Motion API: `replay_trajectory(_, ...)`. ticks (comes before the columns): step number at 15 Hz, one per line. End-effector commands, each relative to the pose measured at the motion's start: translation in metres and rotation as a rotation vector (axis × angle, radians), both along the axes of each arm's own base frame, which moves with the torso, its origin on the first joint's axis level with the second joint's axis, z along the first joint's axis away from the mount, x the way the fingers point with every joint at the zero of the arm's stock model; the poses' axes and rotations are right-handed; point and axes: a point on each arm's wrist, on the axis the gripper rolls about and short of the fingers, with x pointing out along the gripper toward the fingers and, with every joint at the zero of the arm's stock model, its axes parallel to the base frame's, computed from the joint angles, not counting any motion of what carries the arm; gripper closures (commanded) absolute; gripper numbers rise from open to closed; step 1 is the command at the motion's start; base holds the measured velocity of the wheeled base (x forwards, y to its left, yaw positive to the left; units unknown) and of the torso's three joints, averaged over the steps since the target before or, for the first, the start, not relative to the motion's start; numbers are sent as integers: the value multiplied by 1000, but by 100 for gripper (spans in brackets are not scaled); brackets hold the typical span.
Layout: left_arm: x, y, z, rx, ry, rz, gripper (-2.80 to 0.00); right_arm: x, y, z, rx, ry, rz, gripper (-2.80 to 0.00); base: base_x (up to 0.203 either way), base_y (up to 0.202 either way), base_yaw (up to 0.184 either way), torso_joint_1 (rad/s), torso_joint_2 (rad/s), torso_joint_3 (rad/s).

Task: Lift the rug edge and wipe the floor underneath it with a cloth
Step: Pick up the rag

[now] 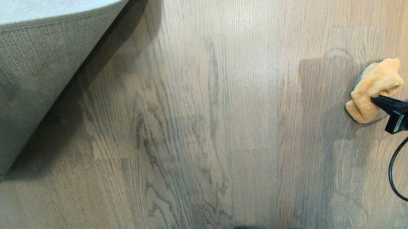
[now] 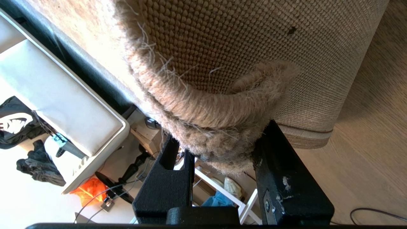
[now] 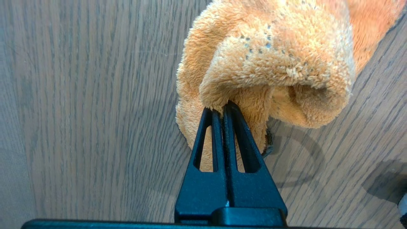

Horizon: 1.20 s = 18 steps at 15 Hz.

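The left gripper (image 2: 219,152) is clamped on the raised rug edge (image 1: 17,76), baring the floor (image 1: 198,131), while the right gripper (image 1: 375,101) pinches the cloth (image 1: 374,88) for wiping.

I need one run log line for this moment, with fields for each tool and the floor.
left tool: holds rug edge lifted | right tool: shut on cloth | floor: exposed, cloth resting on it
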Motion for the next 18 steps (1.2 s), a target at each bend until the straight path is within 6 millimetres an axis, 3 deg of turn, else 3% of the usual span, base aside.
replay_trajectory(1,0,0,0,3,0,7,0,-5,1,12,-15,-66,3,0,0,0,0,0,0,0)
replay_trajectory(4,-1,0,0,2,-1,5,0,-13,3,23,-19,-105,5,0,0,0,0,0,0,0)
replay_trajectory(9,-2,1,0,1,-4,7,0,-38,9,23,-15,-91,5,0,0,0,0,0,0,0)
replay_trajectory(18,-2,1,1,-4,-5,26,0,-49,12,29,-19,-114,5,0,0,0,0,0,0,0)
